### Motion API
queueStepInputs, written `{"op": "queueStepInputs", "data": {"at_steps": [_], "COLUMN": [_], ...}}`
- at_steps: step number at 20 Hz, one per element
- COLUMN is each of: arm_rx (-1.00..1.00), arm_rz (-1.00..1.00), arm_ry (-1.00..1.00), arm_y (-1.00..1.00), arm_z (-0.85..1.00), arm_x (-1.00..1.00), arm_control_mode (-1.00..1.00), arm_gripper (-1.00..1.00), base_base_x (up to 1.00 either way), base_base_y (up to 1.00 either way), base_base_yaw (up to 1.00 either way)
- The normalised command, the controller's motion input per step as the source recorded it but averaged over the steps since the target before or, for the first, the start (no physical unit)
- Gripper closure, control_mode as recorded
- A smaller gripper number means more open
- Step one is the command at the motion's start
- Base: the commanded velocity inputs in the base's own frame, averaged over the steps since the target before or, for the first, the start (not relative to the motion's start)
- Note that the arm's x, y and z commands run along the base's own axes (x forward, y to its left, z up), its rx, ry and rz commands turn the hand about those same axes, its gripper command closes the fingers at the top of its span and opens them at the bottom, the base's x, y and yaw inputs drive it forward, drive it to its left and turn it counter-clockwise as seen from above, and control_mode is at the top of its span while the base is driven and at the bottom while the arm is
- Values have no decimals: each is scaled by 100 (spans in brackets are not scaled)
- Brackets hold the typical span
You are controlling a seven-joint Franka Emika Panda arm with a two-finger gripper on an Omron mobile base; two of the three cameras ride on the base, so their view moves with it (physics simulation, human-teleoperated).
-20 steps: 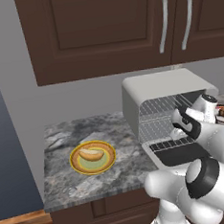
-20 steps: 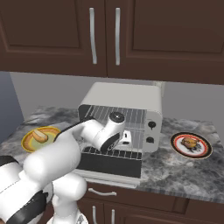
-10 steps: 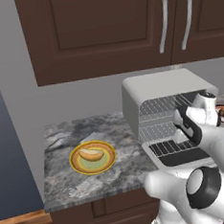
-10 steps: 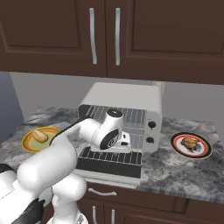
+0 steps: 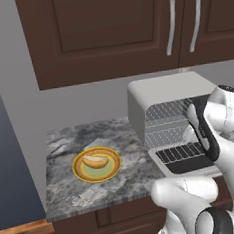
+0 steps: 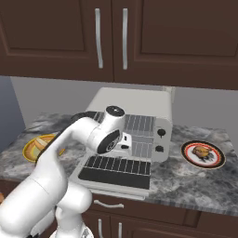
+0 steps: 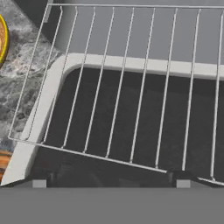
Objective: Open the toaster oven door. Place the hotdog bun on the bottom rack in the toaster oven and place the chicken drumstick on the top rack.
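Grey marble counter [image 5: 128, 168], toaster oven door [image 6: 116, 172] lying flat toward the robot, tool [image 6: 124, 142] open over it.

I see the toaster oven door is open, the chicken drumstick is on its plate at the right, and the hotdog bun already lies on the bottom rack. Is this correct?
Not entirely. The hotdog bun is not on a rack; it lies on the yellow plate left of the toaster oven, as the left base view shows. The rest holds: the toaster oven door is open and the chicken drumstick sits on its plate at the right.
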Motion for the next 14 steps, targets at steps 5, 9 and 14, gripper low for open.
{"op": "queueStepInputs", "data": {"at_steps": [5,9,14], "arm_rx": [-11,-14,-13], "arm_rz": [0,0,0], "arm_ry": [-11,-15,-17], "arm_y": [83,93,94], "arm_z": [23,13,2], "arm_x": [-11,0,5], "arm_control_mode": [-100,-100,-100], "arm_gripper": [-100,-100,-100], "base_base_x": [0,0,0], "base_base_y": [0,0,0], "base_base_yaw": [0,0,0]}}
